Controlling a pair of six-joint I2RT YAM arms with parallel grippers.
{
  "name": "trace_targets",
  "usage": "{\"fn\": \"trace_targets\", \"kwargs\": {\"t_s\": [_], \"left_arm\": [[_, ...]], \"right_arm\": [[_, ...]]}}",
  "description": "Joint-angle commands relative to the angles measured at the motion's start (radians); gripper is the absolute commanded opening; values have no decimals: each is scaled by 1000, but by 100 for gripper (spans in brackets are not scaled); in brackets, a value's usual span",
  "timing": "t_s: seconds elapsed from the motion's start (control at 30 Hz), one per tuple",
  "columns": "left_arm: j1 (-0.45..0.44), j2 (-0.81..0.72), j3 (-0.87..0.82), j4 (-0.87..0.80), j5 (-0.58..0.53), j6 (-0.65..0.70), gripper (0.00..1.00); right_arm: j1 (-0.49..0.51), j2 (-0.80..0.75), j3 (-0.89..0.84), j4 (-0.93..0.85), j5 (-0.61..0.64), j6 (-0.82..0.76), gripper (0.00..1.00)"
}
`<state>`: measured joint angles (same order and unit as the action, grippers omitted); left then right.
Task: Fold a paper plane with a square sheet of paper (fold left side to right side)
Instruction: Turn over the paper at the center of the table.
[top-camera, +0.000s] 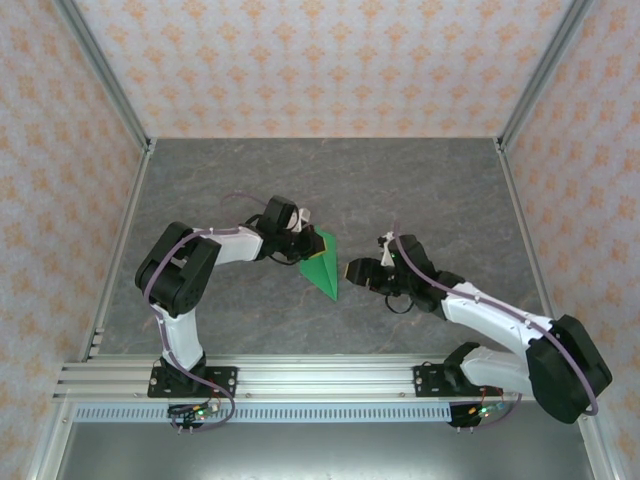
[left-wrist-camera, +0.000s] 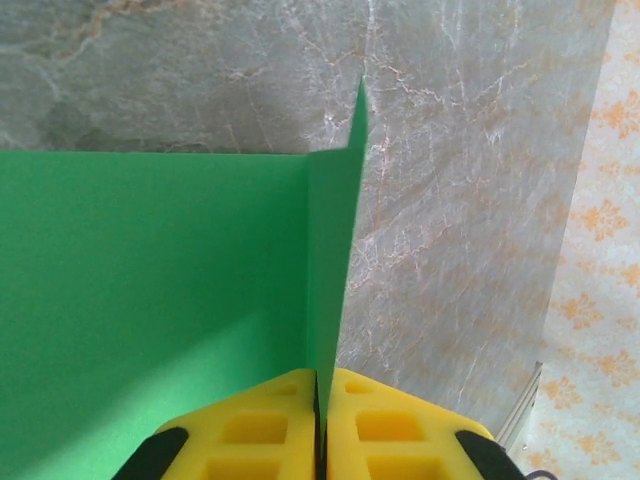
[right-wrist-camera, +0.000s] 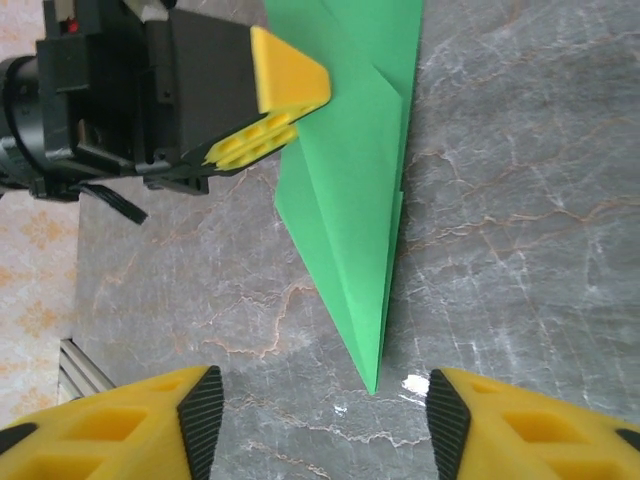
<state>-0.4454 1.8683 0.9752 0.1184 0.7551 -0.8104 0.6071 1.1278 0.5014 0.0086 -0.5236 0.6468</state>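
The square sheet of paper (top-camera: 322, 265) is bright green and folded into a long pointed shape that lies mid-table with its tip toward the near right. My left gripper (top-camera: 305, 240) is at its far left edge. In the left wrist view the yellow fingers (left-wrist-camera: 260, 430) are shut on a raised flap of the paper (left-wrist-camera: 335, 260), which stands upright while the rest (left-wrist-camera: 150, 300) lies flat. My right gripper (top-camera: 352, 270) sits just right of the tip. In the right wrist view it (right-wrist-camera: 320, 420) is open, the paper's tip (right-wrist-camera: 372, 380) just ahead of its jaws and touching neither.
The grey marbled tabletop (top-camera: 420, 190) is fenced by patterned walls (top-camera: 320, 60) on three sides. An aluminium rail (top-camera: 300, 375) runs along the near edge at the arm bases. The left gripper's body (right-wrist-camera: 150, 90) shows close by in the right wrist view.
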Motion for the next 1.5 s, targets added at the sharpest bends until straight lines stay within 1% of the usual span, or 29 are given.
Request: {"fn": "trace_targets", "kwargs": {"t_s": [0.0,0.03,0.17,0.23,0.37,0.4,0.47,0.53,0.6,0.73,0.83,0.9,1.0,1.1,1.13,1.23,1.37,1.47], "left_arm": [[-5,-98,6,-27,-22,36,2],[-5,-129,4,-36,-27,42,0],[-6,-261,12,-72,-43,48,0],[-5,-320,29,-95,-47,48,0],[-6,-410,59,-103,-37,25,0],[-4,-423,64,-95,-29,15,0],[-6,-454,72,-61,-5,-15,0],[-5,-479,81,-46,0,-34,0],[-5,-502,85,-35,9,-48,0],[-5,-530,86,3,30,-82,0],[-7,-531,78,36,45,-110,0],[-7,-532,71,64,53,-130,0],[-7,-534,71,63,60,-128,0],[-9,-527,67,56,71,-124,0],[-10,-525,62,54,74,-122,0],[-10,-526,47,40,75,-112,0],[-10,-534,45,2,66,-81,1],[-10,-537,49,-28,63,-59,2]], "right_arm": [[-47,-34,-50,100,-77,34,68],[-64,-41,-66,147,-111,54,73],[-120,-54,-104,328,-234,123,94],[-131,-56,-107,408,-279,150,100],[-132,-59,-96,652,-382,239,100],[-131,-59,-89,681,-395,252,100],[-132,-56,-64,704,-413,264,100],[-132,-42,-44,707,-421,276,100],[-125,-20,-37,745,-430,310,100],[-90,26,-14,802,-428,351,100],[-58,50,19,807,-424,356,100],[-41,95,33,822,-419,374,100],[-27,129,43,893,-418,416,92],[-23,136,55,909,-418,422,77],[-24,133,58,902,-415,417,71],[-23,114,62,848,-406,381,53],[-24,72,62,745,-388,312,33],[-24,40,67,651,-378,251,24]]}}
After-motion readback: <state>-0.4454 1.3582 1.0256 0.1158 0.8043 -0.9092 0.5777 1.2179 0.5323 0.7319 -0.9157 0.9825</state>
